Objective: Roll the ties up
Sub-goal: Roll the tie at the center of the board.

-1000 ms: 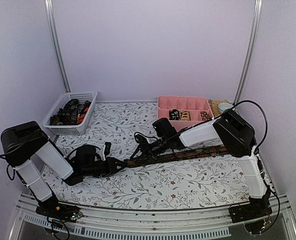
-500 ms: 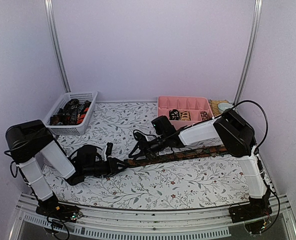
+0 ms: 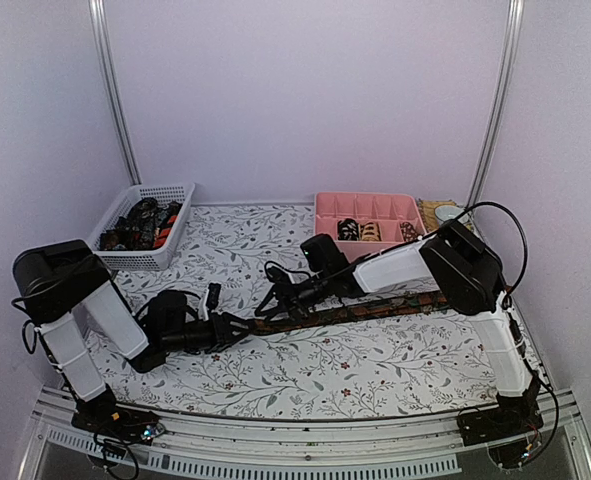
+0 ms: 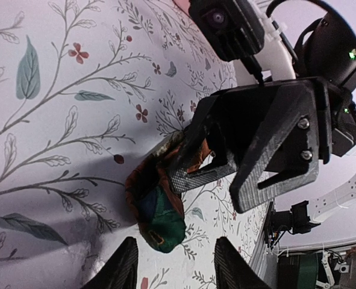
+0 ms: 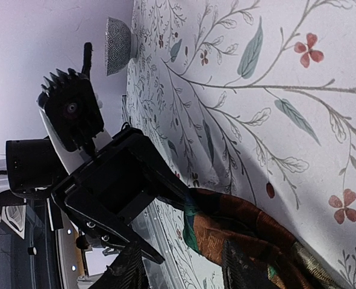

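A white mesh basket [image 3: 135, 258] of loose ties [image 3: 143, 222] sits far left; the left gripper [image 4: 176, 247], fingers spread and holding nothing, faces the folded end of a dark patterned tie [image 3: 375, 306] stretched across the floral table [image 3: 305, 370]; the right gripper [image 5: 184, 250] straddles that end, its grip impossible to judge; coiled ties [image 3: 360, 230] sit in a pink tray [image 3: 321, 215] at right

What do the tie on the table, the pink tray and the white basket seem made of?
The tie looks like woven fabric, maybe silk: faint sheen, soft folds. The pink tray: likely moulded plastic, smooth matte walls. The white basket: plastic, open mesh lattice.
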`<state>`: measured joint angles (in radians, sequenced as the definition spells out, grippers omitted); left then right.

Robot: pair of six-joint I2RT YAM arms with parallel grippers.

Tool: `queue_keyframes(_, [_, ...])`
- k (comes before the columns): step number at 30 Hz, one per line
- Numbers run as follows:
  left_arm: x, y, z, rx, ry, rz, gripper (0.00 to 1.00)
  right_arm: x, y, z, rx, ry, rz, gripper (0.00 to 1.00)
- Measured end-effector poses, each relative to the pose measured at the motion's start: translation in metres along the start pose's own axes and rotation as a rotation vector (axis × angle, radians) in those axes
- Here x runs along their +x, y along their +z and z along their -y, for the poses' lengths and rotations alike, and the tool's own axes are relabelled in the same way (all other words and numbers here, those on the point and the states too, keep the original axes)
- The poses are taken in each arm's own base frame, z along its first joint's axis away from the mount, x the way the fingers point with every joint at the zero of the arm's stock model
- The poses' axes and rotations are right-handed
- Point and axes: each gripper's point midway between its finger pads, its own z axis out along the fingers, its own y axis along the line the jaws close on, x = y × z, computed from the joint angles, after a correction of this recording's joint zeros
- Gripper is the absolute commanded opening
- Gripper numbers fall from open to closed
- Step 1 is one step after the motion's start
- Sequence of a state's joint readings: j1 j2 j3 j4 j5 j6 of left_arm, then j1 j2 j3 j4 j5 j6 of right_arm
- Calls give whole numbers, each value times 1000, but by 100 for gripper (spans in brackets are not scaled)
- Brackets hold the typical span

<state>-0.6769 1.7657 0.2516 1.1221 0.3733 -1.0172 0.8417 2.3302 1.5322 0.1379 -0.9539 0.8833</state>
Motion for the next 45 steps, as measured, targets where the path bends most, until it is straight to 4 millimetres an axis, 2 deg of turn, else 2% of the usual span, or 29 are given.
queue_keyframes(6, [-1,-7,-6,-9,-16,13,42,3,5,17,16,40,-12,45])
queue_keyframes(10, [-4,-7,-4,3,-20,25,39,4,6,19,19,48,-14,46])
queue_keyframes(15, [-5,-5,-3,35,-39,33,22,4,6,20,16,50,-15,48])
queue_keyframes(18, [-2,-3,-5,51,-56,26,17,4,7,19,10,50,-18,48])
queue_keyframes(25, [4,-1,-8,92,-91,15,17,5,8,19,-4,61,-25,48])
queue_keyframes(38, [3,11,1,159,-80,-13,17,4,9,18,-17,76,-26,47])
queue_keyframes(45, [2,17,5,183,-71,-30,17,4,10,20,-17,85,-27,40])
